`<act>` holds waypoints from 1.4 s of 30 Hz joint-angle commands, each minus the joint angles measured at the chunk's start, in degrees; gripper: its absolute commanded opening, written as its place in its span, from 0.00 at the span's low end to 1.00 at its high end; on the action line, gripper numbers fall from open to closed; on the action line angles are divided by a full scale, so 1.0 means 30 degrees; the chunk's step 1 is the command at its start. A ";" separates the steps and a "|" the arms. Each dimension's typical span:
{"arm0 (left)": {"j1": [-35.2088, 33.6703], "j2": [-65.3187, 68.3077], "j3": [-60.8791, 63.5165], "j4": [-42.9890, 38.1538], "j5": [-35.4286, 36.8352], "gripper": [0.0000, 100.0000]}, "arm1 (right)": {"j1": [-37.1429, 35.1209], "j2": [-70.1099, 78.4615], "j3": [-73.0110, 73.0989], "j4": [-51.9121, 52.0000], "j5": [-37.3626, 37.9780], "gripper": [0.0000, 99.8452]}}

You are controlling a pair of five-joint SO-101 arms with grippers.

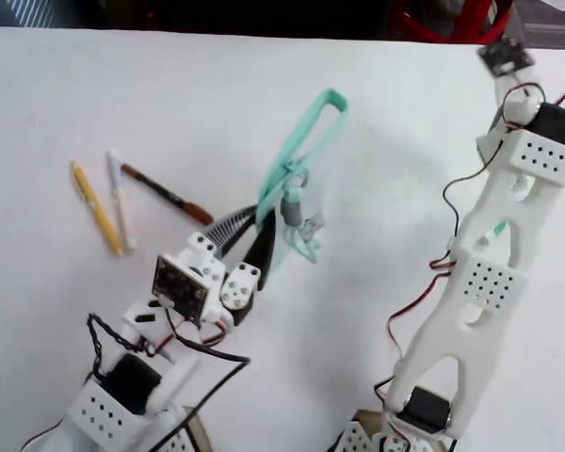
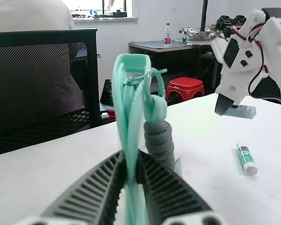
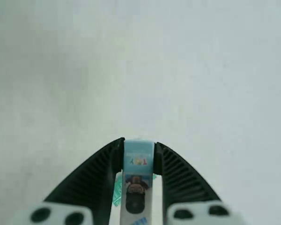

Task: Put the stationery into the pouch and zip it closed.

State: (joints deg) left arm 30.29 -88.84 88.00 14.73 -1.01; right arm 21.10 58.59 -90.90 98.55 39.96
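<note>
Pouch: mint-green soft zip pouch [image 1: 299,155], on edge mid-desk; looks light, floppy, likely to sag.
Left arm: left fingers [image 2: 100,185] clamped on the pouch's near end.
Right arm: right fingers [image 3: 96,171] closed on a small white-and-blue block [image 3: 138,164], far right.
Pens: yellow pen [image 1: 96,207], white pen [image 1: 121,202] and brown pen [image 1: 165,193] lie left; thin, rollable, best taken mid-barrel.
Room: open white desk [image 1: 386,141] between the arms; far edge close.

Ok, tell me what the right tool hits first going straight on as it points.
Probably the white table: the right tool, shut on a small blue-and-white item, aims at it with nothing between; depth is unclear.
</note>
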 commanded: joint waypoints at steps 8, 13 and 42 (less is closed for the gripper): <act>-0.0132 0.0132 0.0088 0.0205 -0.0117 0.02 | -0.1011 -0.6989 0.0147 0.0132 -0.4396 0.02; -0.0015 0.0132 0.0088 0.0205 -0.0117 0.02 | -0.2828 -1.1824 0.5597 0.0103 -0.5861 0.02; -0.0015 0.0103 0.0088 0.0205 -0.0117 0.02 | -1.4755 -3.5033 3.1414 -1.3495 -1.1165 0.02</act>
State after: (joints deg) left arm 30.29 -88.84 88.00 14.73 -1.01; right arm -22.15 -38.02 -12.75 72.62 4.70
